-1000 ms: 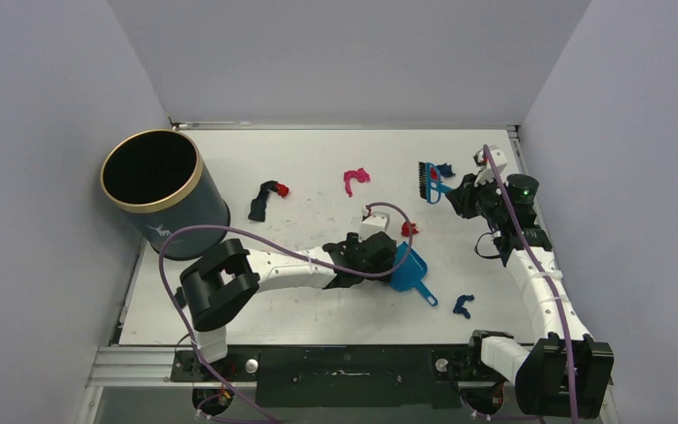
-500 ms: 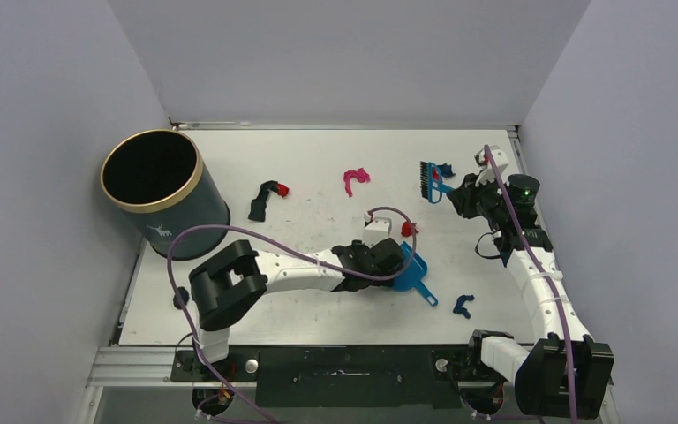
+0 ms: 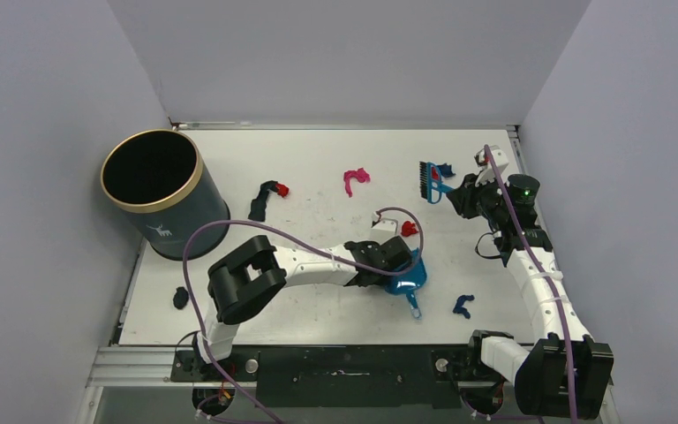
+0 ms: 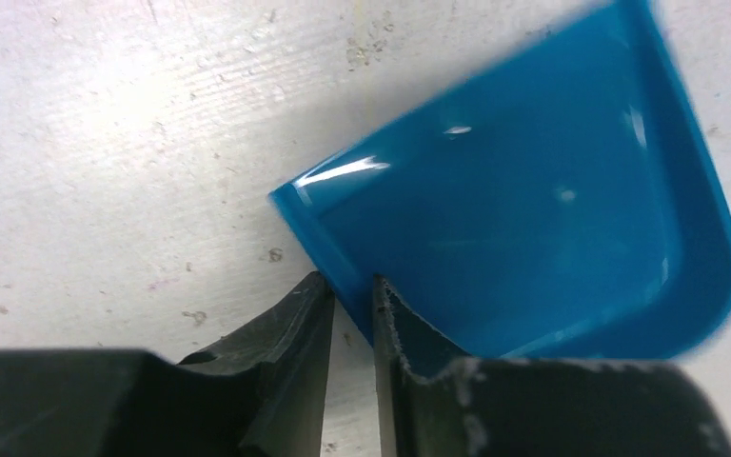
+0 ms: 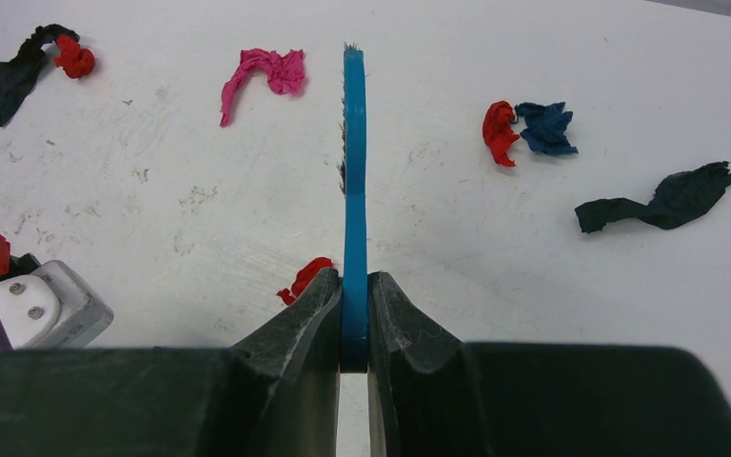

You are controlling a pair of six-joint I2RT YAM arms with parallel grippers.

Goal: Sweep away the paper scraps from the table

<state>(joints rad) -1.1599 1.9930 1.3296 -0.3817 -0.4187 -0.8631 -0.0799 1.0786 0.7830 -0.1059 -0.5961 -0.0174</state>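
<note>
The left gripper [image 3: 395, 256], in the lower middle of the top view, has its fingers pinched narrowly on the side wall of the blue dustpan [image 3: 406, 281]. The wrist view shows one finger on each side of that wall near a corner of the pan [image 4: 523, 228], and the handle points toward the bottom edge. In the same near band of the table [image 3: 335, 322], a dark blue scrap [image 3: 463, 306] lies at lower right. A black scrap [image 3: 180, 298] lies at lower left, well apart from the pan. Just above the left gripper sits a red scrap [image 3: 409, 229].

Farther up, at right, the right gripper [image 3: 459, 194] is clamped on the handle of the blue brush [image 3: 426, 181], fingers tight against both faces. Its wrist view shows the brush [image 5: 354, 171] edge-on, with a small red scrap [image 5: 305, 278] just left of the fingers.

Left of centre lie a black strip [image 3: 258, 205] and a red bit [image 3: 282, 189] touching it. A pink scrap [image 3: 355, 179] is at upper middle. A dark bin [image 3: 185, 221] stands at far left. Just beyond the brush head is another dark blue scrap [image 3: 445, 169].
</note>
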